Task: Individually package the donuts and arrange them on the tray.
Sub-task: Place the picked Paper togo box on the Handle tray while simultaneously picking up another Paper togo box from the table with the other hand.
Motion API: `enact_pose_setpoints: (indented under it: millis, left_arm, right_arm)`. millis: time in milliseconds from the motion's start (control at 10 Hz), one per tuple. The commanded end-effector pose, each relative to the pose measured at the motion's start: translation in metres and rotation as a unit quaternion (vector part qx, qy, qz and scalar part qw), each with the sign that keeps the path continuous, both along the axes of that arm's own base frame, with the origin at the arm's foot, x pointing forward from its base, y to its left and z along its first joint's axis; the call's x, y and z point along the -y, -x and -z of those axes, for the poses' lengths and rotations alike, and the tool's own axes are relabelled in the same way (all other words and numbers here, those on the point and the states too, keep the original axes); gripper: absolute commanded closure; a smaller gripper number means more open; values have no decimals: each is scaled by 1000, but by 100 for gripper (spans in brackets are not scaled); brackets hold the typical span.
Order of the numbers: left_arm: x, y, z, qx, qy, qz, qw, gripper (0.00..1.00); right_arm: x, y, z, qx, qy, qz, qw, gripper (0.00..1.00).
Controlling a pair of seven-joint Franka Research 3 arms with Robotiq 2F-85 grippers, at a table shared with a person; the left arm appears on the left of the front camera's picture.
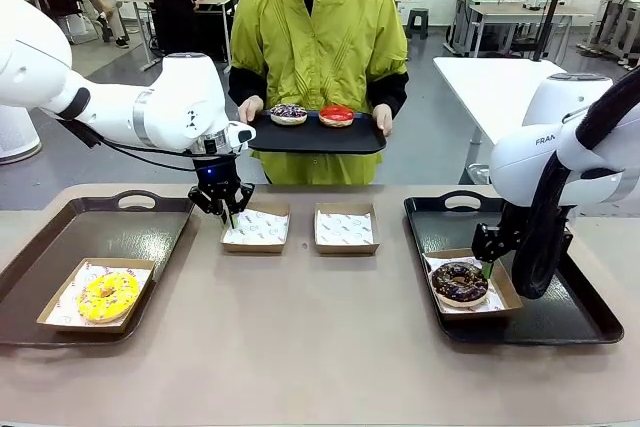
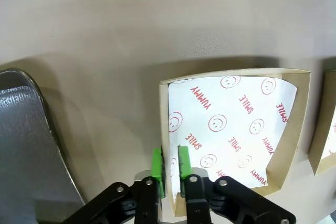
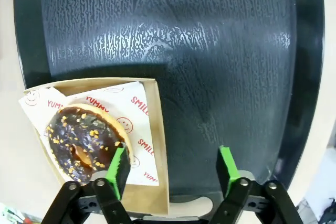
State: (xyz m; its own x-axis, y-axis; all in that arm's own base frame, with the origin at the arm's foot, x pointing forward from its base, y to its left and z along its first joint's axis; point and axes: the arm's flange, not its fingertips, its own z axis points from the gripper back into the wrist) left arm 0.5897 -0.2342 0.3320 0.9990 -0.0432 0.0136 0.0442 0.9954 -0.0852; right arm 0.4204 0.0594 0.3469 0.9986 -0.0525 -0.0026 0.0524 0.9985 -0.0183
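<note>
**Two donuts boxed, two waiting; left arm at an empty box**

On the table, a left tray and a right tray each carry one packaged donut, so the job looks about half done. Across the table the person holds a third tray with the two unpacked ones. Two empty boxes lie between the table's trays: the near box and the spare box just beside it.

The step in hand seems to be taking hold of the near box. The next move calls for a firm hold on its thin card wall and a level carry, so the paper liner stays in.

The yellow donut sits boxed on the left tray. The chocolate donut sits boxed on the right tray. The sprinkled donut and the red donut rest side by side on the person's tray.

The left gripper straddles the near box's wall with its pads narrowly apart. Whether they bite cannot be told. The right gripper hangs over the chocolate donut's box, fingers spread wide and empty, with one pad just above the donut's edge.
</note>
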Motion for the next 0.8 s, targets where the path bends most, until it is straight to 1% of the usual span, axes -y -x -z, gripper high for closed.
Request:
enact_pose_setpoints:
  millis: [0, 500, 600, 700]
  left_arm:
    - [3, -4, -3, -10, 2, -15, 1000, 100]
    - [2, -4, -5, -13, -2, -17, 1000, 100]
    - [2, -4, -5, -10, -6, -16, 1000, 100]
    - [2, -4, -10, -22, -3, -12, 1000, 100]
  right_arm:
    - [1, -2, -2, -6, -10, -5, 1000, 0]
    - [5, -1, -2, -13, -15, -4, 1000, 0]
    - [7, 0, -3, -9, -17, -4, 1000, 0]
    - [11, 3, -7, -5, -34, -2, 999, 0]
